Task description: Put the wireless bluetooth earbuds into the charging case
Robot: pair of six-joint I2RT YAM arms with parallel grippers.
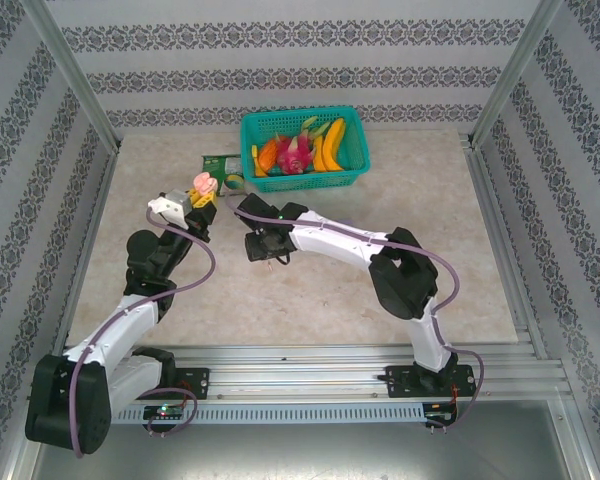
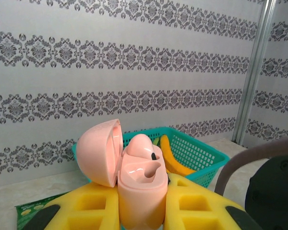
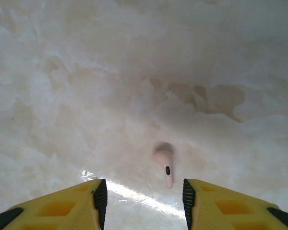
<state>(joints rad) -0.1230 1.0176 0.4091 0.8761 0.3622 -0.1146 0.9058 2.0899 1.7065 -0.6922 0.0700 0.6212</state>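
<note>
pink earbud (image 3: 164, 166) lies before the parted right claw (image 3: 144, 192) while left claw (image 2: 141, 213) clamps open charging case (image 2: 143, 188).

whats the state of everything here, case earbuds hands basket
charging case: lid open, held upright
earbud in case: seated
earbud on table: lying loose, not held
left hand: shut on the charging case
right hand: open above the earbud on table
basket: holds toy fruit
</note>
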